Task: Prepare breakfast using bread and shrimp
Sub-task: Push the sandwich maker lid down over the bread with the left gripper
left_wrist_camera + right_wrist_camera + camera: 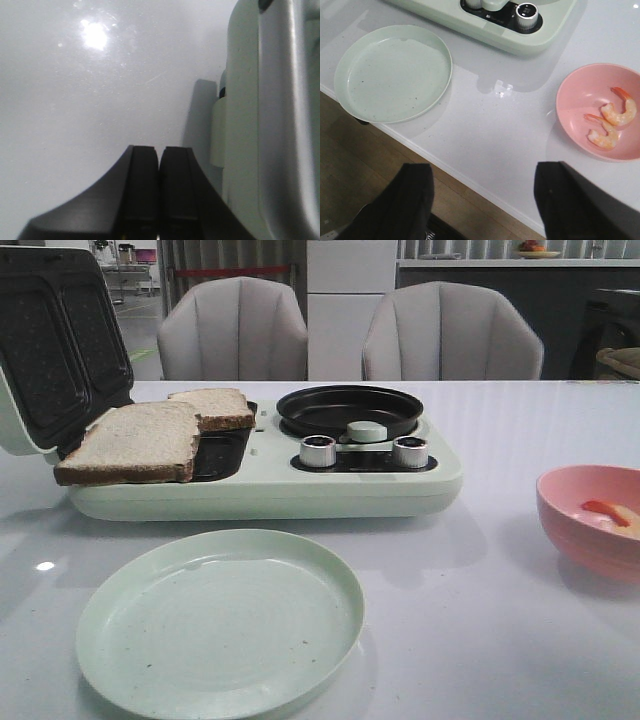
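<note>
Two slices of bread lie on the open sandwich press of the pale green breakfast maker (260,495): a near slice (135,443) overhanging its front edge and a far slice (217,407). Two shrimp (619,111) (601,133) lie in a pink bowl (575,95) at the right; one shrimp (612,512) shows in the front view's bowl (570,515). My left gripper (159,152) is shut and empty, low over the white table beside the appliance. My right gripper (482,177) is open and empty, above the table's front edge. Neither gripper shows in the front view.
An empty pale green plate (222,620) sits in front of the appliance, also in the right wrist view (395,72). The appliance has a black round pan (350,410), two silver knobs (318,451) (410,451) and a raised lid (50,350). Two chairs stand behind the table.
</note>
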`<state>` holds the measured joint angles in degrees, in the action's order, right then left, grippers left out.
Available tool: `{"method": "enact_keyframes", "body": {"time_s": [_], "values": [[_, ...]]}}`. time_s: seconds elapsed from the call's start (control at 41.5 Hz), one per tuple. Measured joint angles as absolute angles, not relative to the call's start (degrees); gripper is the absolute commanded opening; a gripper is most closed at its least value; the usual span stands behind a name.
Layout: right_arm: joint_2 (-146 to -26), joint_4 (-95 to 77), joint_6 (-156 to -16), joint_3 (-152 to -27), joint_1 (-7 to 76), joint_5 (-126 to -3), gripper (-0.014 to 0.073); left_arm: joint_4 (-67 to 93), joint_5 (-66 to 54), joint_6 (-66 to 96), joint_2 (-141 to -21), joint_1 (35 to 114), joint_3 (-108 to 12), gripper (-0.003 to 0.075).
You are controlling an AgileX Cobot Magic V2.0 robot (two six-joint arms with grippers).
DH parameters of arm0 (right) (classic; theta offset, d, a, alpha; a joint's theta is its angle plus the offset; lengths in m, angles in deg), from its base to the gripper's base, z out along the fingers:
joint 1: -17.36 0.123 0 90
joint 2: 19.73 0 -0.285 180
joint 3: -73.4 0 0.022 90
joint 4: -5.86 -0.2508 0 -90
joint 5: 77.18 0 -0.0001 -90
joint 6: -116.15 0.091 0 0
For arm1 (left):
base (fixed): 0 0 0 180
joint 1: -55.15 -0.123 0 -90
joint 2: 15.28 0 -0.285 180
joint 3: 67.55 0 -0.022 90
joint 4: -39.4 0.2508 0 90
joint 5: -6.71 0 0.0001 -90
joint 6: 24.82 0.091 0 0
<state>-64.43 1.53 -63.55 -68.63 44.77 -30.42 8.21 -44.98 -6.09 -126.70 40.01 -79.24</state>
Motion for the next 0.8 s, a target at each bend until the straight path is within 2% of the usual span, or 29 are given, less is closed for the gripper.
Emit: {"method": "enact_keyframes", "body": {"time_s": [0.289,0.627,0.795], "values": [[-64.43,1.53,-63.55,-68.63,44.77,-30.42,0.0536,-4.53,-45.67,4.39,-127.86,41.25,-80.23,0.0101],[-64.43,1.53,-63.55,-68.63,44.77,-30.42,0.0536,-6.2,-50.99,6.15,-127.51,49.65,-79.95,0.0101],[-64.43,1.53,-63.55,-68.63,44.77,-30.42,0.0536,-6.0,-49.13,8.61,-121.85,54.16,-73.71,0.0101]]}}
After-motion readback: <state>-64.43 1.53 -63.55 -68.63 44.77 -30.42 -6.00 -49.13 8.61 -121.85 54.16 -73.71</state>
